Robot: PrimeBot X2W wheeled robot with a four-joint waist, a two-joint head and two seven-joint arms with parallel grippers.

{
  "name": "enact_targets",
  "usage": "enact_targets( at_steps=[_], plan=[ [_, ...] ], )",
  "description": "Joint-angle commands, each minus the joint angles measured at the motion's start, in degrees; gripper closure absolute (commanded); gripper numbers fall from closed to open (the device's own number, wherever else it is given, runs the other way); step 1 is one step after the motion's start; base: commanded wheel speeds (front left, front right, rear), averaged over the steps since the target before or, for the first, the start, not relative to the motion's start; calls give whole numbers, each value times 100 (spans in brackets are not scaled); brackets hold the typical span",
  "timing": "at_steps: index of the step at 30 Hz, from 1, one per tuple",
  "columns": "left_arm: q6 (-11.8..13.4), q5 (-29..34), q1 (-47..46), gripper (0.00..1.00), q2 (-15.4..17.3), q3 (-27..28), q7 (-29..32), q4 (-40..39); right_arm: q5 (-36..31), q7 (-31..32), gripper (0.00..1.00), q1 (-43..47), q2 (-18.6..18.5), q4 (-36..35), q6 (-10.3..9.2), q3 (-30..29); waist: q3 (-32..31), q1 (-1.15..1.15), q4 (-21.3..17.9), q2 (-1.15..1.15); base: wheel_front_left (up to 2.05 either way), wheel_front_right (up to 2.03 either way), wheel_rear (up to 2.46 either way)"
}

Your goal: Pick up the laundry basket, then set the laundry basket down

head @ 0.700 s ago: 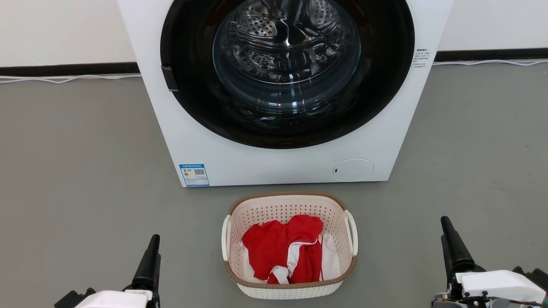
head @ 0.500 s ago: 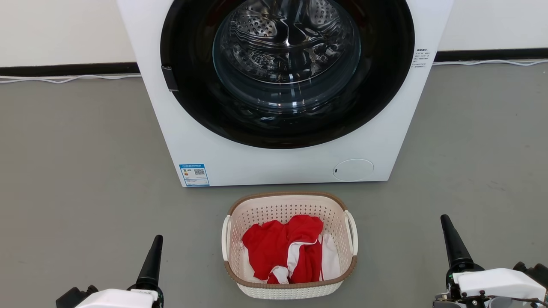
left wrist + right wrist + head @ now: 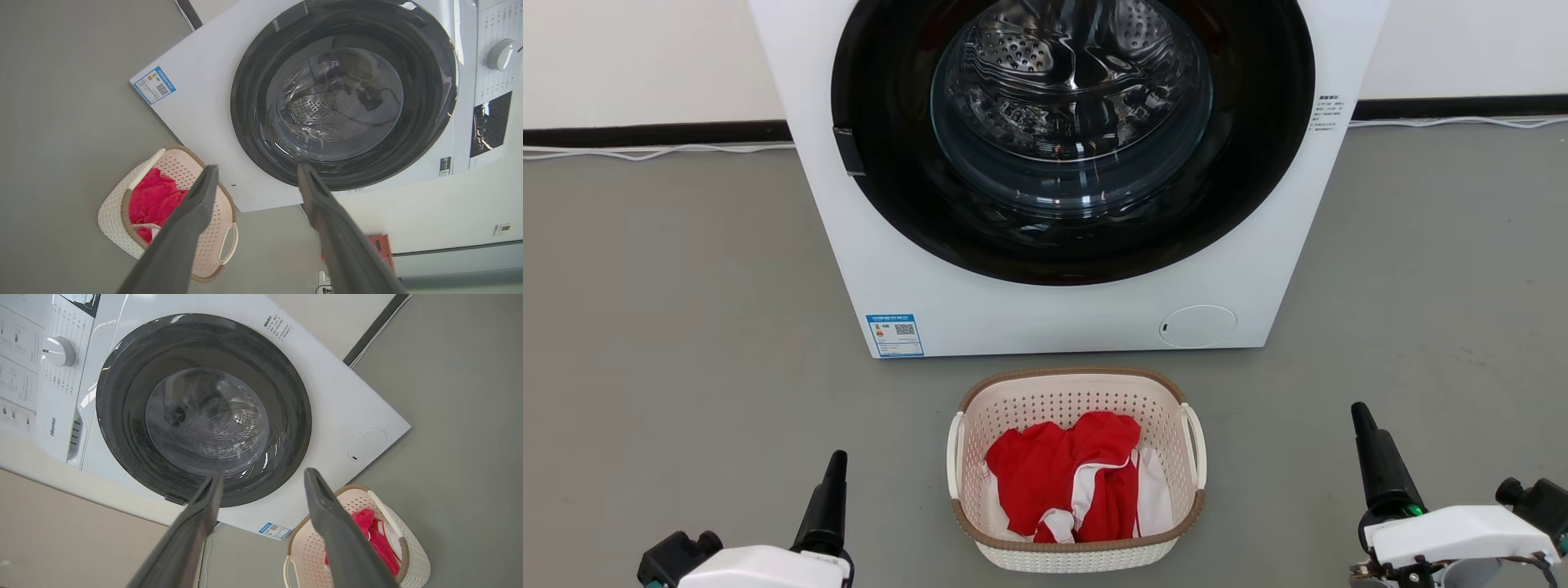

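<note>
The laundry basket (image 3: pixel 1072 375), cream-white and perforated with a brown rim, stands on the grey floor just in front of the washing machine. Red and white clothes (image 3: pixel 1054 474) lie in it. My left gripper (image 3: pixel 837 459) is low on the left, a good way from the basket's left loop handle (image 3: pixel 951 457). My right gripper (image 3: pixel 1357 408) hangs to the right, apart from the right handle (image 3: pixel 1196 445). In the left wrist view the left gripper (image 3: pixel 258 166) is open and holds nothing, with the basket (image 3: pixel 112 222) beside it. The right gripper (image 3: pixel 263 474) is likewise open, the basket (image 3: pixel 414 555) at lower right.
A white front-loading washing machine (image 3: pixel 1045 318) with its round glass door (image 3: pixel 1070 106) shut stands right behind the basket. A white cable (image 3: pixel 654 150) runs along the dark skirting. Grey floor (image 3: pixel 686 327) spreads on both sides. A red box (image 3: pixel 378 245) sits by the wall.
Both grippers have turned a little in place, the right also moving a little up. The basket has not moved.
</note>
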Motion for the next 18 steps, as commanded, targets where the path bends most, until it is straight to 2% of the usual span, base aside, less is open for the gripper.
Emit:
enact_targets(
  at_steps=[1, 18],
  plan=[
    [54, 237, -233, 0, 51, 42, -74, -169, -230, -99, 0, -196, -100, -192, 19, 88, -2, 0, 0, 0, 0, 0, 0],
    [151, 1591, -220, 0, 62, -35, -360, -186, -1650, -385, 0, -271, -214, -147, 25, 325, -12, -1, 10, 0, 0, 0, 0]
  ],
)
